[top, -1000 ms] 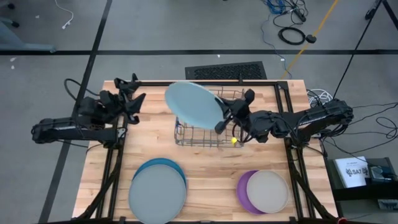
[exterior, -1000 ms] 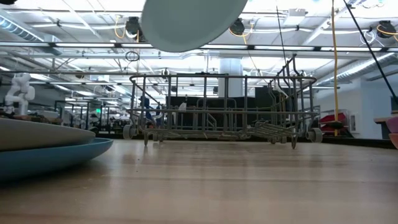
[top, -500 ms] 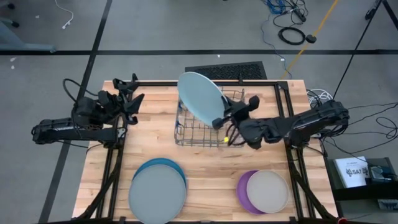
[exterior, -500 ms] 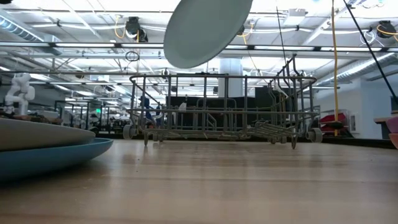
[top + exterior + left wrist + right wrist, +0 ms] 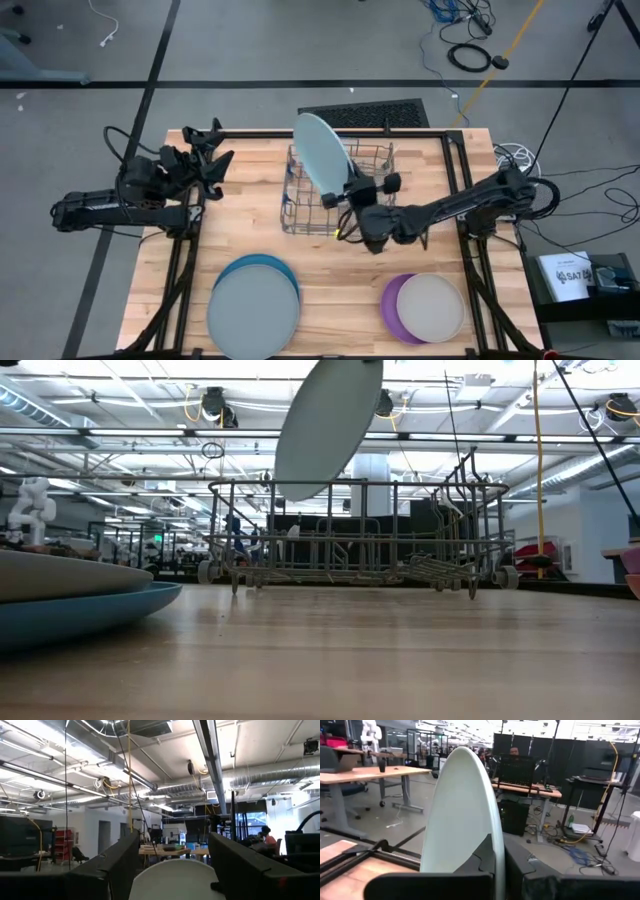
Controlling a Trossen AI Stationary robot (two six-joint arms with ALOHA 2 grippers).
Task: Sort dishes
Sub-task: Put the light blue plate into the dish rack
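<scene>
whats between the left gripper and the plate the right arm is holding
Only bare table, as the high view shows. The open left gripper waits at the table's left edge; the light blue plate, pinched by the right gripper, hangs over the rack.

Rack (image 5: pixel 338 190) table centre-rear; plate (image 5: pixel 322 160) on edge above rack; plate stacks (image 5: pixel 254 305) front-left, front-right (image 5: pixel 424 307).

light blue plate (image 5: pixel 328 425) top cut off in low view, darker blue plate (image 5: pixel 262 265) mostly covered
</scene>
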